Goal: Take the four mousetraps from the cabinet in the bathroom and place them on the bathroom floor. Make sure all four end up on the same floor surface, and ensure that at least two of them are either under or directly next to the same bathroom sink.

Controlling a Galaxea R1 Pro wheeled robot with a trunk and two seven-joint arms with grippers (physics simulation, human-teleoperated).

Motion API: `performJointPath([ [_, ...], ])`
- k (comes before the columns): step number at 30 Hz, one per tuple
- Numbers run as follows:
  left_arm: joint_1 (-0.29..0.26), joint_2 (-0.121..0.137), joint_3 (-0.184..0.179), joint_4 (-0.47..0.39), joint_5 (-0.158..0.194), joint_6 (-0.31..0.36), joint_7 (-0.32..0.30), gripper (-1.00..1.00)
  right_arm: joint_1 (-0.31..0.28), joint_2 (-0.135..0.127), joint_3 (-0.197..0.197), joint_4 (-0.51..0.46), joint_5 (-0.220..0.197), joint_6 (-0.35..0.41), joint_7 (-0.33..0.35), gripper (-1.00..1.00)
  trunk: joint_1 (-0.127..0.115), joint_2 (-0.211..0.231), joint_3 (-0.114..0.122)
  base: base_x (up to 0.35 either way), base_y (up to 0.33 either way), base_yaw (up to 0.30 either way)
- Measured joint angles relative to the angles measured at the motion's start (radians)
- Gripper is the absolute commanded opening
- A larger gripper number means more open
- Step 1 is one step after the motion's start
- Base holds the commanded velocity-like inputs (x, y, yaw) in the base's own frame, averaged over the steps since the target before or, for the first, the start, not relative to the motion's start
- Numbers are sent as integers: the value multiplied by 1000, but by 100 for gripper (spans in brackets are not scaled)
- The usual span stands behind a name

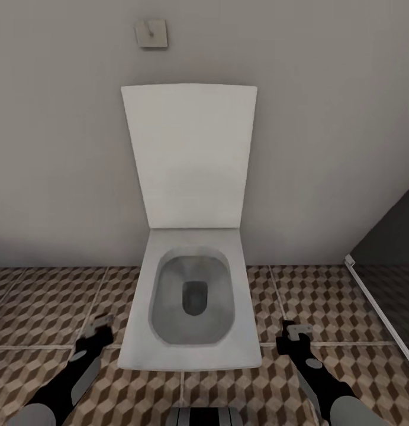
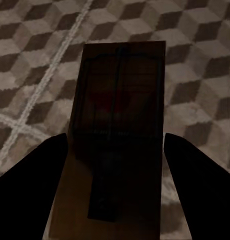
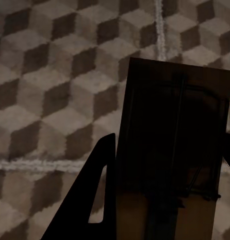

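Each gripper pinches a trap: left gripper [image 1: 101,326] lower left of head view w/ mousetrap [image 2: 117,130], right gripper [image 1: 294,335] lower right w/ second mousetrap [image 3: 172,150]. Both over bathroom floor [image 1: 44,307], flanking toilet [image 1: 192,296]. Prob. light, stiff boards; grip edges, avoid wire.

Head view: evenly and softly lit, no visible source, slightly soft throughout; faint shading inside the toilet [image 1: 192,296] bowl, wall darker toward the upper corners. Wrist views: dim; mousetraps [image 2: 117,125] nearly black (wire parts barely legible), fingers [image 3: 90,200] as plain silhouettes, floor tiles [image 3: 50,90] grainy, muted.
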Motion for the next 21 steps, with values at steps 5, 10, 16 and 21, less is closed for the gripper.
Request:
performJointPath([
  [5, -1, 16, -11, -11, -1, 0, -58, -100, 0, 0, 0, -3, 0, 0, 0, -100, 0, 0, 0, 0, 0, 0],
  [10, 0, 52, -15, -12, 1, 1, -85, -100, 0, 0, 0, -3, -1, 0, 0, -100, 0, 0, 0, 0, 0, 0],
  [16, -2, 56, -22, -21, 3, 102, -117, -100, -2, 0, 0, -28, 1, 0, -1, -100, 0, 0, 0, 0, 0, 0],
  [21, -2, 61, -21, -32, 1, 140, -149, -100, -3, 0, 2, -36, 2, 0, -1, -100, 0, 0, 0, 0, 0, 0],
])
